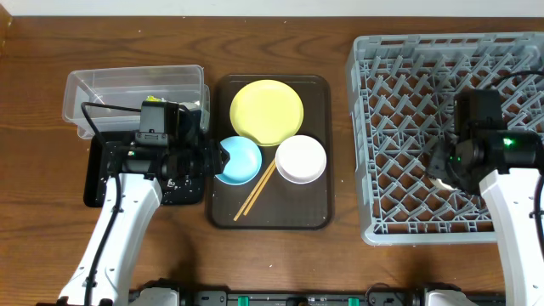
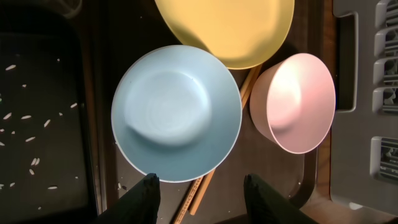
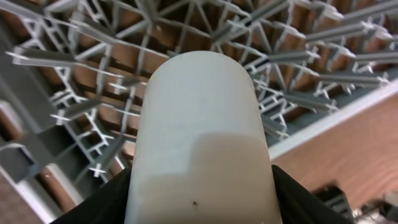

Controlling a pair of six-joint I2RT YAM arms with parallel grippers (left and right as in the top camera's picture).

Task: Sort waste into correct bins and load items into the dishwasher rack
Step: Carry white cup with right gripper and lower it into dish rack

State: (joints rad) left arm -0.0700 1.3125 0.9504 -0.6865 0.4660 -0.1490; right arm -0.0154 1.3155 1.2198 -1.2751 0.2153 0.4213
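Note:
My left gripper [image 2: 201, 180] is open and empty, just off the near rim of the light blue bowl [image 2: 177, 112], to the left of the two wooden chopsticks [image 2: 200, 193]. The yellow plate [image 1: 266, 111], blue bowl [image 1: 240, 159], white bowl [image 1: 301, 159] and chopsticks [image 1: 255, 191] lie on the brown tray. White rice grains [image 2: 28, 116] are scattered in the black tray [image 1: 100, 174]. A bit of green-yellow wrapper [image 1: 153, 99] shows in the clear tub [image 1: 127, 85]. My right gripper [image 3: 199, 202] is shut on the pale cup [image 3: 199, 130], over the grey rack [image 1: 408, 102].
The dark brown serving tray [image 1: 321, 204] sits between the bins and the rack. The left arm covers part of the black tray and the clear tub. The rack's upright pegs [image 3: 298, 56] stand close behind the cup. Bare wooden table lies in front.

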